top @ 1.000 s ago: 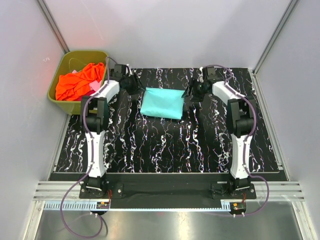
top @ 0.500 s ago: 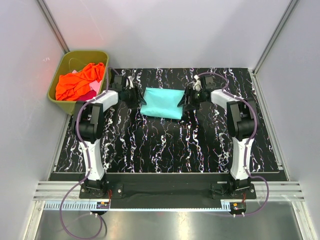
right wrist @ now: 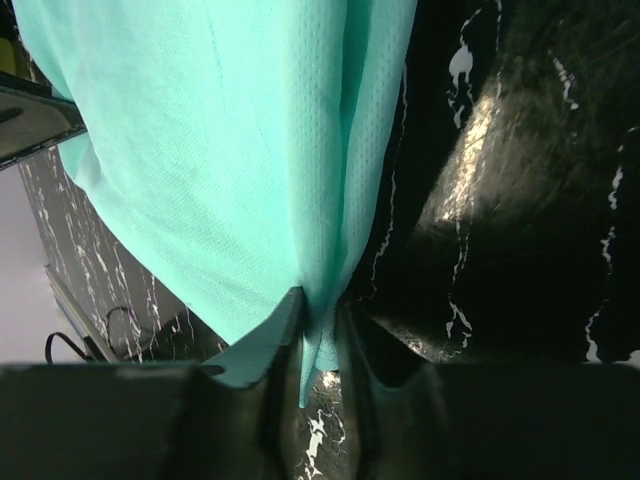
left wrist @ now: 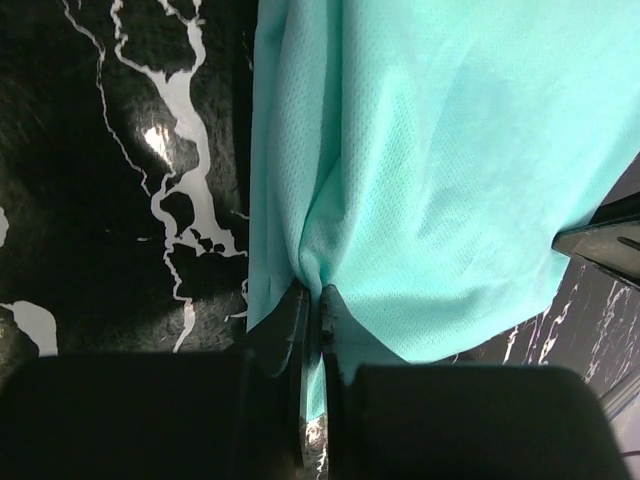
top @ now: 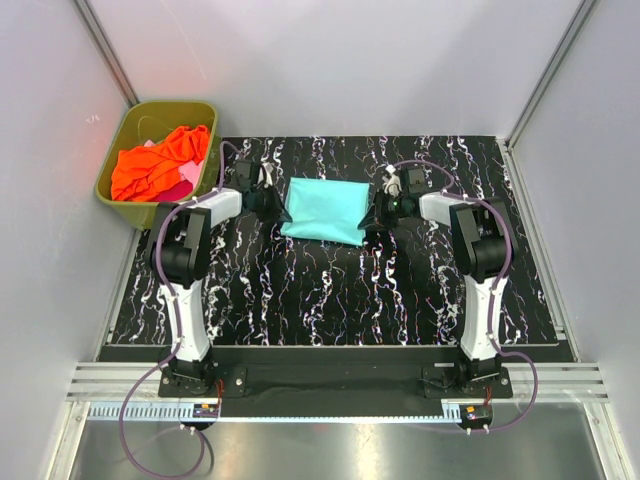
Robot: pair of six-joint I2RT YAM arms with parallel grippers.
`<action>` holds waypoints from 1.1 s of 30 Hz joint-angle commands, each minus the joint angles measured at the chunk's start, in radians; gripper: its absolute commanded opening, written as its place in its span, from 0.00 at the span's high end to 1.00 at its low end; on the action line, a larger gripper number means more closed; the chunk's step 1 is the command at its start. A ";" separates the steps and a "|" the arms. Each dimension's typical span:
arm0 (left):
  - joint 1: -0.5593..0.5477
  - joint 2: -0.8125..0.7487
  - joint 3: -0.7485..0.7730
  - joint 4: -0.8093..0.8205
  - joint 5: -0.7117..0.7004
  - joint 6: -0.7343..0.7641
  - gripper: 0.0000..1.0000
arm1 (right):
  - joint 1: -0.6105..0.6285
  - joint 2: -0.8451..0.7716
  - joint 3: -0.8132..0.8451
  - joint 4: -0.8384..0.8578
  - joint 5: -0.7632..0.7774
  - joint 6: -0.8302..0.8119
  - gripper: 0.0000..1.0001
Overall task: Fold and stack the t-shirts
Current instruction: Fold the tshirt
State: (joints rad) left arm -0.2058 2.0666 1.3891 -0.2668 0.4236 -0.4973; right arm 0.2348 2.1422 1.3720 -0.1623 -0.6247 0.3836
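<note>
1. Currently left hand (left wrist: 312,300) is clamped on the nearest edge of the teal t-shirt (left wrist: 440,180), cloth bunching at the pinch.
2. Right hand (right wrist: 320,312) pinches the opposite edge; shirt lies folded on desk (top: 330,290) between both hands.
3. Paired grips probably keep it flat for moving; layers caught unclear.

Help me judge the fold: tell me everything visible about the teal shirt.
The teal shirt is fine mesh-knit cloth, folded into a rough rectangle lying on the black marbled table, far centre. The left tool pinches its left edge and the right tool its right edge, gathering small creases at each grip. No collar or sleeves show.
</note>
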 commanded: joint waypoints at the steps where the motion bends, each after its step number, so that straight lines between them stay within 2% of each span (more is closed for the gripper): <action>1: 0.000 -0.069 -0.048 0.034 0.015 -0.026 0.96 | 0.011 -0.079 -0.042 0.064 -0.021 0.047 0.79; 3: -0.017 -0.120 -0.111 0.052 0.009 -0.063 0.95 | 0.014 -0.123 -0.100 0.099 -0.014 0.078 0.80; 8: -0.049 -0.229 -0.228 0.070 -0.020 -0.161 0.85 | 0.023 -0.203 -0.232 0.155 -0.027 0.175 0.82; 12: -0.049 -0.293 -0.276 0.040 -0.038 -0.196 0.77 | 0.023 -0.231 -0.280 0.196 -0.061 0.227 0.77; 13: -0.049 -0.302 -0.268 0.016 -0.054 -0.196 0.74 | 0.021 -0.238 -0.286 0.195 -0.061 0.227 0.74; 14: -0.047 -0.313 -0.236 -0.049 -0.075 -0.181 0.67 | 0.023 -0.249 -0.303 0.196 -0.053 0.227 0.69; 16: -0.049 -0.324 -0.202 -0.103 -0.138 -0.158 0.65 | 0.023 -0.280 -0.317 0.188 -0.026 0.227 0.62; 17: -0.046 -0.330 -0.164 -0.151 -0.166 -0.138 0.63 | 0.020 -0.291 -0.321 0.181 -0.018 0.222 0.56; 18: -0.047 -0.332 -0.147 -0.172 -0.211 -0.127 0.61 | 0.021 -0.307 -0.318 0.166 0.003 0.213 0.46; 19: -0.047 -0.335 -0.128 -0.189 -0.229 -0.119 0.60 | 0.021 -0.312 -0.312 0.120 0.020 0.203 0.43; 22: -0.049 -0.344 -0.075 -0.207 -0.235 -0.095 0.57 | 0.020 -0.318 -0.269 0.021 0.082 0.160 0.40; 25: -0.060 -0.315 -0.003 -0.203 -0.183 -0.067 0.57 | 0.011 -0.300 -0.214 -0.039 0.103 0.121 0.40; 33: -0.076 -0.117 0.159 -0.127 -0.088 -0.038 0.59 | -0.018 -0.154 0.033 -0.126 0.089 0.038 0.37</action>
State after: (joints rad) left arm -0.2771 1.8706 1.4963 -0.4377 0.2810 -0.5652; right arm 0.2348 1.9289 1.3029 -0.2386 -0.5423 0.4866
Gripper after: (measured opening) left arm 0.419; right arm 0.624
